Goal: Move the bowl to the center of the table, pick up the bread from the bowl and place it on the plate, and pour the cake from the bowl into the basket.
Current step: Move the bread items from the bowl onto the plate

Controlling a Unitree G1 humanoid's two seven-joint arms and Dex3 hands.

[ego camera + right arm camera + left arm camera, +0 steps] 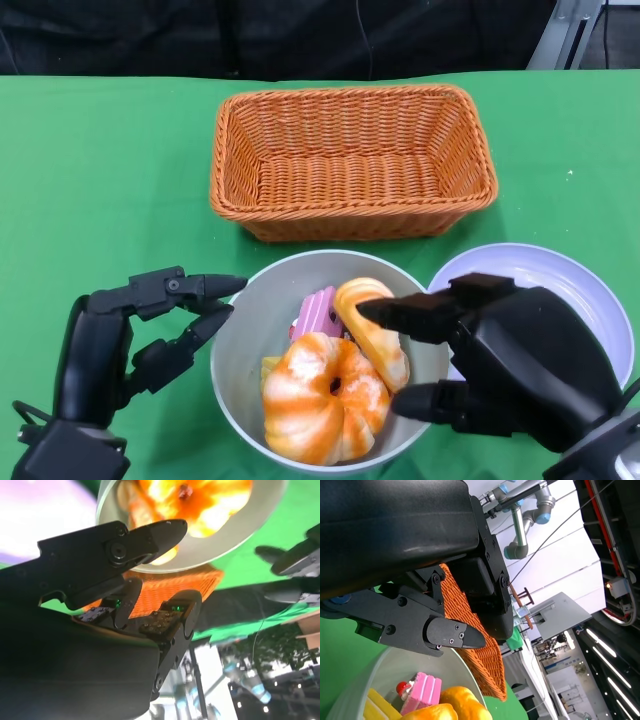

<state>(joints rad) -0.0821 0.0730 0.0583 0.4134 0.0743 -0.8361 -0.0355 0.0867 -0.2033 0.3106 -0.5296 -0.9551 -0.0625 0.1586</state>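
Observation:
A grey bowl (300,262) stands at the table's near middle. In it lie a round orange-swirled bread (320,400), a long golden bread (375,335), a pink cake (318,312) and a yellow piece. My left hand (150,330) is at the bowl's left rim with fingers apart and nothing between them. My right hand (500,350) reaches over the right rim; one finger hovers by the long bread and the thumb is low at the rim, holding nothing. The left wrist view shows the pink cake (422,692) in the bowl (395,665) below that hand's fingertips (465,637).
A brown wicker basket (350,165) stands just behind the bowl. A light purple plate (590,295) lies right of the bowl, partly hidden by my right hand. Green cloth covers the table, bare on the far left and right.

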